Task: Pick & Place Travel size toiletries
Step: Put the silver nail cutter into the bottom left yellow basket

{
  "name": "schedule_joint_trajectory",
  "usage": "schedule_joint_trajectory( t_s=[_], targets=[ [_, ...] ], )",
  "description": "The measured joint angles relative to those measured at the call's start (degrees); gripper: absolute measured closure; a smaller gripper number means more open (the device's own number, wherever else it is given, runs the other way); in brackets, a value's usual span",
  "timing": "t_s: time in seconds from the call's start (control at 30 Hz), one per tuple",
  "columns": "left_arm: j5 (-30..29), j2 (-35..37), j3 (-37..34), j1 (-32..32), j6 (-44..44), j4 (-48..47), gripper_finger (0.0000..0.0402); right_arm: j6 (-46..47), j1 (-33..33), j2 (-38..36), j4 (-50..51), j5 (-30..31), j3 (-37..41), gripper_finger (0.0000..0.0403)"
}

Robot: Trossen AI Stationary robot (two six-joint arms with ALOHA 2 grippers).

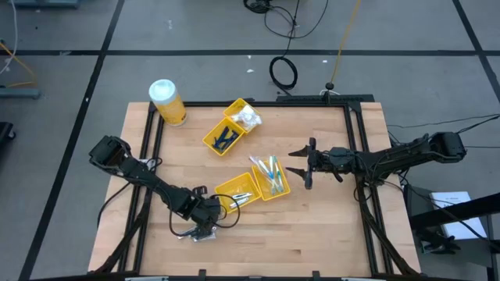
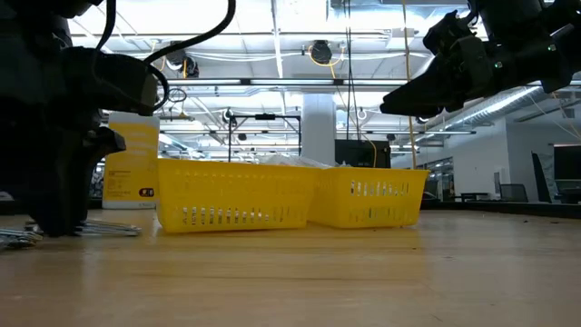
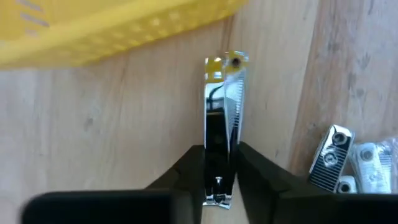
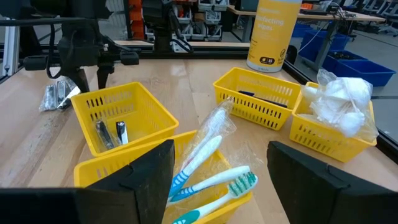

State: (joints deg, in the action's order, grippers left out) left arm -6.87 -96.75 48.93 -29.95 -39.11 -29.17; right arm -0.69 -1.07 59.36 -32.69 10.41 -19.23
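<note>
Two claws over bench (image 1: 312, 234): left claw (image 3: 217, 177) low, pinching upright silver clipper (image 3: 221, 124) beside yellow tray (image 1: 236, 192), more clippers (image 3: 348, 165) near; right claw (image 1: 301, 162) spread wide, raised beside toothbrush tray (image 1: 280, 190).

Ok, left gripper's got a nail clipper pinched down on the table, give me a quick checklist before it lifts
1. Grip: the left gripper is shut on the nail clipper, fingers on both sides: ok.
2. Clipper centred between the fingers: ok.
3. Spare clippers lie close beside it but apart from it: ok.
4. Target tray sits next to the gripper and already holds clippers; space left: ok.
5. The right gripper hangs open beside the toothbrush tray, away from the left arm's path: ok.
6. Grip firmness: cannot tell.
</note>
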Motion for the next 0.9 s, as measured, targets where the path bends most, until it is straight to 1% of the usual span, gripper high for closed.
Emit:
schedule_joint_trajectory(
  t_s=[0.07, 0.1, 0.17, 0.37, 0.5, 0.57, 0.67, 0.73, 0.9],
  targets=[
    [0.8, 0.0, 0.0, 0.0, 0.0, -0.1, 0.0357, 0.0, 0.0, 0.0, 0.0, 0.0, 0.0, 0.0161],
    [1.6, 0.0, 0.0, 0.1, 0.0, -0.1, 0.0369, 0.0, 0.0, 0.0, 0.0, 0.0, 0.0, 0.0161],
    [2.6, 0.0, 0.0, 0.1, -0.4, -0.2, 0.0371, 0.0, 0.0, 0.0, 0.0, 0.0, 0.0, 0.0161],
    [2.3, 0.4, 0.0, -1.1, -3.5, -0.7, 0.0366, 0.0, 0.0, 0.0, 0.0, 0.0, 0.0, 0.0161],
    [5.7, 3.5, -0.3, -2.1, -5.6, -1.2, 0.0367, 0.0, 0.0, 0.0, 0.0, 0.0, 0.0, 0.0161],
    [5.4, 6.2, -0.3, -2.5, -6.7, -1.9, 0.0367, 0.0, 0.0, 0.0, 0.0, 0.0, 0.0, 0.0161],
    [2.5, 10.7, -0.2, -3.8, -8.7, -2.1, 0.0367, 0.0, 0.0, 0.0, 0.0, 0.0, 0.0, 0.0161],
    [-0.5, 13.3, -0.2, -4.6, -9.3, -2.4, 0.0367, 0.0, 0.0, 0.0, 0.0, 0.0, 0.0, 0.0161],
    [-13.1, 19.4, -0.2, -3.9, -10.5, -0.6, 0.0367, 0.0, 0.0, 0.0, 0.0, 0.0, 0.0, 0.0161]
  ],
)
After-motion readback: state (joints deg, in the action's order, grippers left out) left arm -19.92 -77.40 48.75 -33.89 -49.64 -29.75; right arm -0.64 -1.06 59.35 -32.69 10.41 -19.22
